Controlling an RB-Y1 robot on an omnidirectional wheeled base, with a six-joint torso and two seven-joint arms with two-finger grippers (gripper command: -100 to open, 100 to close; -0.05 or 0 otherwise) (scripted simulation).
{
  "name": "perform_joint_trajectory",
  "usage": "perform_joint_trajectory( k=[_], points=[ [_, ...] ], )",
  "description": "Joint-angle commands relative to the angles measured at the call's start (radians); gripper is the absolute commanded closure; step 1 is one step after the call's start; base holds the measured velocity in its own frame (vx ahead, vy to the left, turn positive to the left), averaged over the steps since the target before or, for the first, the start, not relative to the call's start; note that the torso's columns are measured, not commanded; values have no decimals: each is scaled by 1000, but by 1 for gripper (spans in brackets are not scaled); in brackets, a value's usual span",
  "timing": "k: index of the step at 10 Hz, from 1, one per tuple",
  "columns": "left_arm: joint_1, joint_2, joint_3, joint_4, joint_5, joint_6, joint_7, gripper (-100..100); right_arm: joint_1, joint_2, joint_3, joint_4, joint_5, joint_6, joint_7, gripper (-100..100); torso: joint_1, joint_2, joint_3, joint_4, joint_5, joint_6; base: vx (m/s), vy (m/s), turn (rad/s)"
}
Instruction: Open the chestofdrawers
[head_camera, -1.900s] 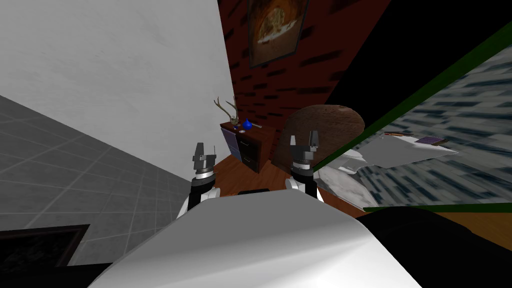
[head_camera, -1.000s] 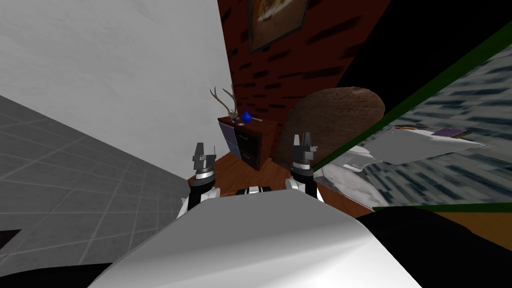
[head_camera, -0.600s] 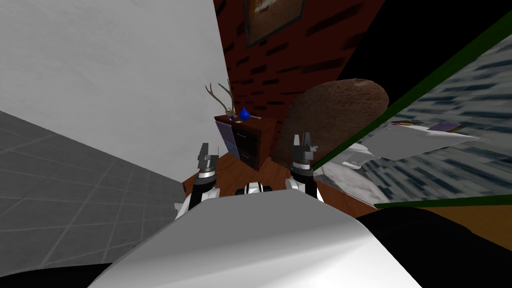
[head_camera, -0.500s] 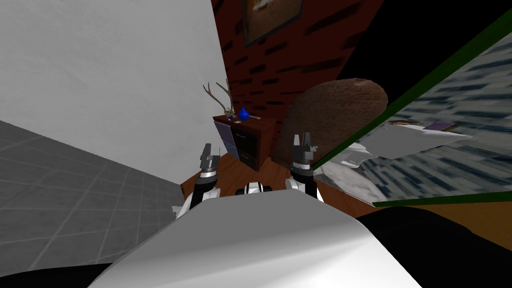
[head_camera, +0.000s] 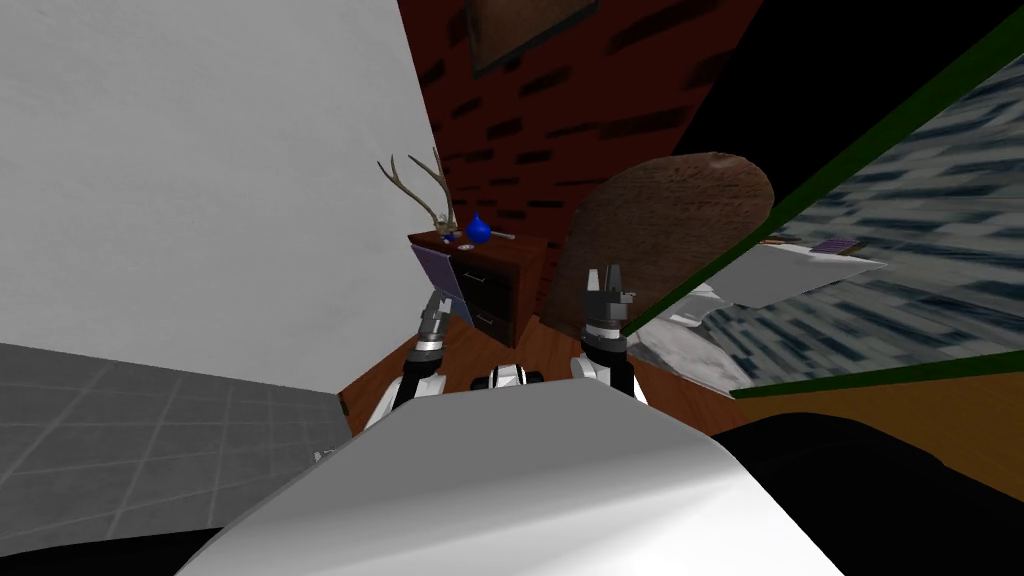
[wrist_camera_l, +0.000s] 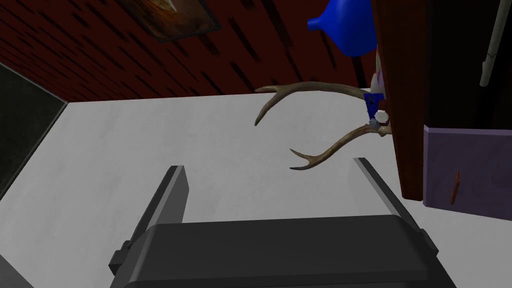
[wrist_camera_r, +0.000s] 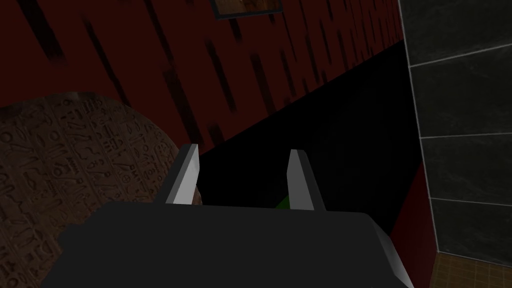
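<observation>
Holds left gripper (head_camera: 437, 303) released near chest (head_camera: 495, 282), antlers (wrist_camera_l: 320, 120) ahead; holds right gripper (head_camera: 607, 282) released beside brown slab (head_camera: 670, 230).

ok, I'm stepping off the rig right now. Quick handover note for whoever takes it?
Left gripper: open, empty, raised next to the chest by its purple side panel, not touching.
Right gripper: open, empty, held up in front of the brown slab.
Chest stands against the brick wall, with antlers and a blue vase on top.
Done: nothing on the chest yet; both drawers look shut.
Left: bring a gripper to a drawer handle, grip it, pull.
</observation>
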Motion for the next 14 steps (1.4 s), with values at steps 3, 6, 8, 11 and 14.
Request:
perform_joint_trajectory(
  k=[3,6,8,11,14],
  points=[
    [-45,50,-41,90,-34,49,-6,-100,0,0,0,0,0,0,0,0,-2,-3,-2,-1,0,0,128,54,-159],
    [-76,99,-68,151,-57,83,-9,-100,0,0,0,0,0,0,0,0,-2,-1,-1,0,-1,0,119,47,-137],
    [-94,123,-84,186,-70,103,-11,-100,0,0,0,0,0,0,0,0,0,-2,-2,-1,0,0,125,71,-148],
    [-120,160,-106,238,-90,131,-14,-100,0,0,0,0,0,0,0,0,-2,-2,-2,-1,-1,0,130,62,-139],
    [-146,197,-129,289,-109,160,-16,-100,0,0,0,0,0,0,0,0,-1,-1,-1,0,0,0,91,56,-122]
  ],
)
